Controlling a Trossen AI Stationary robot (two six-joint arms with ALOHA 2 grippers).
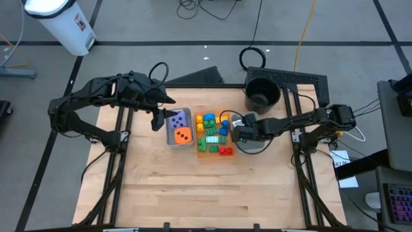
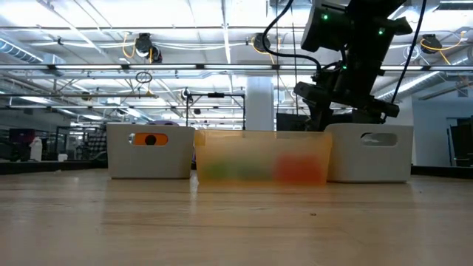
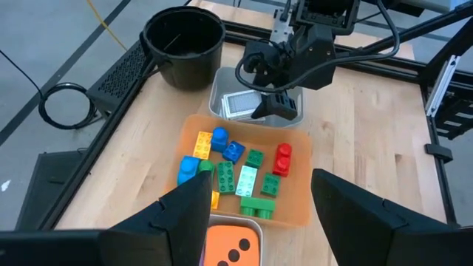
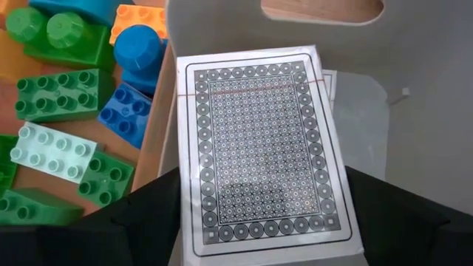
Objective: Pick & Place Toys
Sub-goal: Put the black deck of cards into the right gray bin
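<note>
Coloured bricks (image 1: pixel 212 134) lie in the orange tray (image 3: pixel 299 214), the middle one of three. A purple die (image 1: pixel 179 118) and an orange die (image 1: pixel 183 135) sit in the left grey tray (image 1: pixel 171 143). My right gripper (image 4: pixel 262 185) hangs over the right grey tray (image 1: pixel 255 148) with a banded deck of patterned cards (image 4: pixel 259 133) between its fingers. Another card (image 4: pixel 330 77) lies below the deck in that tray. My left gripper (image 3: pixel 259 192) hovers open and high above the dice tray, touching nothing. My right gripper pinches the deck by its two long edges (image 4: pixel 346 185), on the half nearer the wrist, between its two fingers (image 4: pixel 148 222). The fingers slant down from the table's right side and lie along the deck. The deck sits back-side up, tilted, over the tray's wall next to the bricks.
A black round bucket (image 1: pixel 262 93) stands at the far edge behind the right tray. The three trays stand side by side across the table's middle (image 2: pixel 262 159). Bare wood spreads over the near half (image 1: pixel 206 193). Black frame rails run along both sides.
</note>
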